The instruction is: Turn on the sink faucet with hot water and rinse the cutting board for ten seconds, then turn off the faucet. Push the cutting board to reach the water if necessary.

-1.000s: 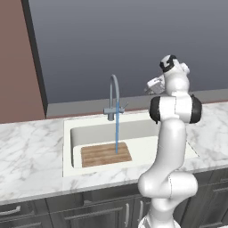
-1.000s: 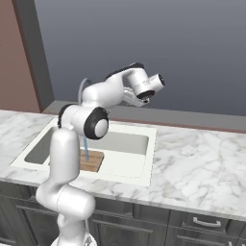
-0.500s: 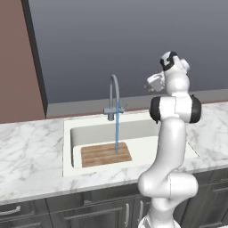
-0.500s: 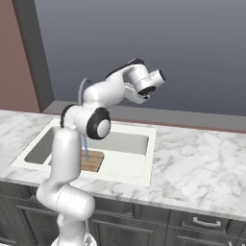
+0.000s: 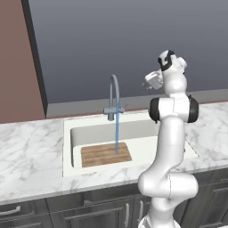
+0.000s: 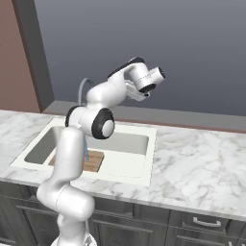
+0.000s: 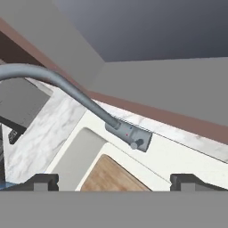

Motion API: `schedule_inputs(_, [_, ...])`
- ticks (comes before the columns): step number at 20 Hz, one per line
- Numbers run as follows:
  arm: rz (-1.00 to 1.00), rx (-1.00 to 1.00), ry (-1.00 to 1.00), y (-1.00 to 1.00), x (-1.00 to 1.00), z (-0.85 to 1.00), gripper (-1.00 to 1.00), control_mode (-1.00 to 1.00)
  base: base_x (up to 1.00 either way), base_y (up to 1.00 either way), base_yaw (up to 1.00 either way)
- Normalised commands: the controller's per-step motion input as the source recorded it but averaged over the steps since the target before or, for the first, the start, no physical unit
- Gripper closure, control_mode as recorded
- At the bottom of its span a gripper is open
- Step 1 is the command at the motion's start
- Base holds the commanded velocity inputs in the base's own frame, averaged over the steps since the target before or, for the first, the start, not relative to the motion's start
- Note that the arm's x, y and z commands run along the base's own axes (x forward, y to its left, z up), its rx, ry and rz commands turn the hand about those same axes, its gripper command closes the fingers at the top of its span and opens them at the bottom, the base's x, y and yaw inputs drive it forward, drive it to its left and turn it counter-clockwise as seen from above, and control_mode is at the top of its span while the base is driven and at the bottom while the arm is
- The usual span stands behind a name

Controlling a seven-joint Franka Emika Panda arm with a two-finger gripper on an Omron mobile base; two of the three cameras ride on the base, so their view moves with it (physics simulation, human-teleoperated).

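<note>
While wet, cutting board [image 5: 106, 154] lengthwise along sink [image 5: 67, 147].

grey-blue back wall [image 5: 133, 40], reddish-brown side panel [image 5: 15, 62], veined marble counter [image 6: 202, 168], dark cabinets [image 5: 53, 213] below.

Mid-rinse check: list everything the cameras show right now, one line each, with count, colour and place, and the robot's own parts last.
sink: one, white, set into the marble counter
faucet: one, grey metal gooseneck, behind the basin at its middle
water: one stream, light blue, falling from the spout onto the board
cutting board: one, light brown wood, flat on the basin floor
counter: one, white marble with grey veins, around the sink
cabinets: one row, dark grey, below the counter
wall panel: one, reddish brown, far left
arm: one, white with dark joints, in front of the sink's right part
tool: one, raised high, right of the faucet
</note>
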Motion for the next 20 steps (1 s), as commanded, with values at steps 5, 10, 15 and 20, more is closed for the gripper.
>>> schedule_inputs(5, [0.00, 0.00, 0.00, 0.00, 0.19, 0.00, -1.00, -1.00, 0.00, 0.00, 0.00])
schedule_inputs(10, [0.00, 0.00, 0.00, 0.00, 0.15, -0.06, -1.00, -1.00, 0.00, 0.00, 0.00])
schedule_inputs(15, [-0.01, 0.00, 0.00, 0.00, 0.05, -0.31, -1.00, -1.00, 0.00, 0.00, 0.00])
schedule_inputs(20, [-0.06, 0.00, 0.00, 0.11, 0.00, -0.21, -1.00, -1.00, 0.00, 0.00, 0.00])
